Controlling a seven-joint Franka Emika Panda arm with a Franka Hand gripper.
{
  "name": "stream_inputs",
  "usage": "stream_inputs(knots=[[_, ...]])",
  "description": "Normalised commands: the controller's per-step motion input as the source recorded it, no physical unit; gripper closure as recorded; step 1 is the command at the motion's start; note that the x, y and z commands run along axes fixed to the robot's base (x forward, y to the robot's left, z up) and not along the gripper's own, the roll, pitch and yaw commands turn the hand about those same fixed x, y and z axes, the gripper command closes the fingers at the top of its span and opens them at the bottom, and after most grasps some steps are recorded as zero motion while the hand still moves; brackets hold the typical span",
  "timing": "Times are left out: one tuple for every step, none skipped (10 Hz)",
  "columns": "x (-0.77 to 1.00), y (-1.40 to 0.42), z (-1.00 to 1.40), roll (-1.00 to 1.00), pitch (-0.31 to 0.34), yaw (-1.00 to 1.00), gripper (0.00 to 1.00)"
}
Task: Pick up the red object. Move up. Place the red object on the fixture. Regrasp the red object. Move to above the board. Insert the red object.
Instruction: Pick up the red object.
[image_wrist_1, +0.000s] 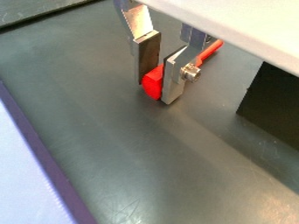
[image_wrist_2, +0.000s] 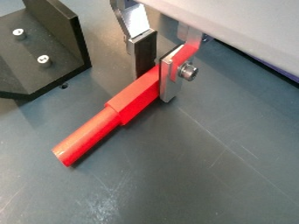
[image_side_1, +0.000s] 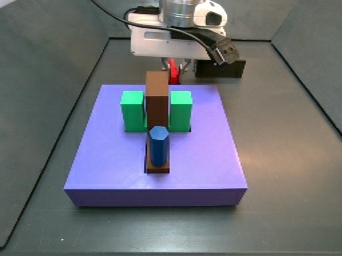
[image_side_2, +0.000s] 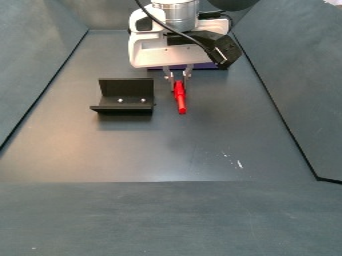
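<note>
Lying flat on the dark grey worktop (image_side_2: 201, 180), the red object (image_wrist_2: 107, 121) is a smooth round stick with a square-sectioned end, that end clamped between the gripper (image_wrist_2: 156, 72) and its silver plate fingers (image_wrist_2: 172, 77). Beside it stands the matte black fixture (image_side_2: 122, 98). In a side view, the gripper hides most of the stick.

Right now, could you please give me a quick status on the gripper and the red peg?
Gripper low at floor, fingers astride one end of the slim red peg. Peg lying flat on grey floor, not lifted. Dark L-shaped fixture apart beside it; nothing in the way.
</note>
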Motion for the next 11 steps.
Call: stream_inputs(knots=[[0.0,0.0,0.0,0.0,0.0,0.0,1.0],[0.0,0.0,0.0,0.0,0.0,0.0,1.0],[0.0,0.0,0.0,0.0,0.0,0.0,1.0],[0.0,0.0,0.0,0.0,0.0,0.0,1.0],[0.0,0.0,0.0,0.0,0.0,0.0,1.0],[0.0,0.0,0.0,0.0,0.0,0.0,1.0],[0.0,0.0,0.0,0.0,0.0,0.0,1.0],[0.0,0.0,0.0,0.0,0.0,0.0,1.0],[0.0,0.0,0.0,0.0,0.0,0.0,1.0],[0.0,0.0,0.0,0.0,0.0,0.0,1.0],[0.0,0.0,0.0,0.0,0.0,0.0,1.0]])
